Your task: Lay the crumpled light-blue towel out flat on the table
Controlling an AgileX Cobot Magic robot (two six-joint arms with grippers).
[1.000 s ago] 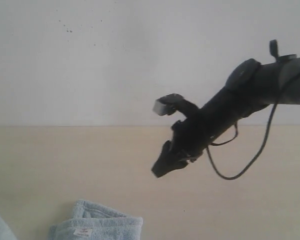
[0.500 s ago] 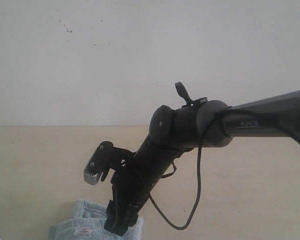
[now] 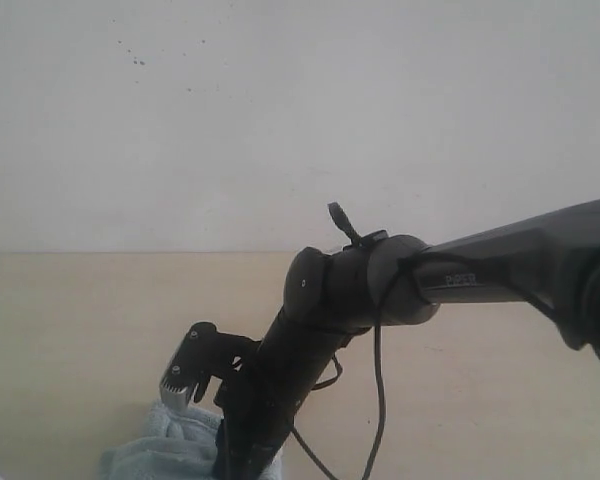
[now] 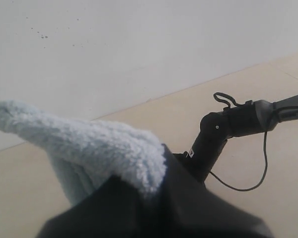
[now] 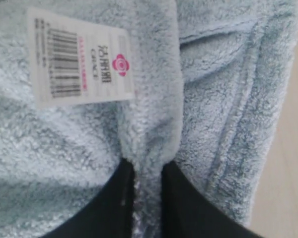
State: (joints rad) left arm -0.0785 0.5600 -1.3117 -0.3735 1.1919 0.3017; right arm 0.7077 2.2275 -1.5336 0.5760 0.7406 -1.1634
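Note:
The light-blue towel (image 3: 165,450) lies bunched on the beige table (image 3: 80,330) at the exterior view's bottom edge. My right arm reaches down onto it, and the arm hides the right gripper's tip there. In the right wrist view the right gripper (image 5: 148,166) is closing on a fluffy hemmed fold of the towel (image 5: 223,99), just beside the white barcode label (image 5: 79,59). My left gripper (image 4: 156,171) is shut on another part of the towel (image 4: 84,139), which sticks up out of the jaws in a thick fold above the table (image 4: 268,163).
A white wall (image 3: 280,120) rises behind the table's far edge. The right arm's black links and a loose cable (image 3: 378,400) hang over the table's middle. The same arm (image 4: 223,134) shows in the left wrist view, beyond the held fold.
The right arm swung down and to the left from mid-air onto the towel. Its jaws narrowed and are still closing on the fold by the label.

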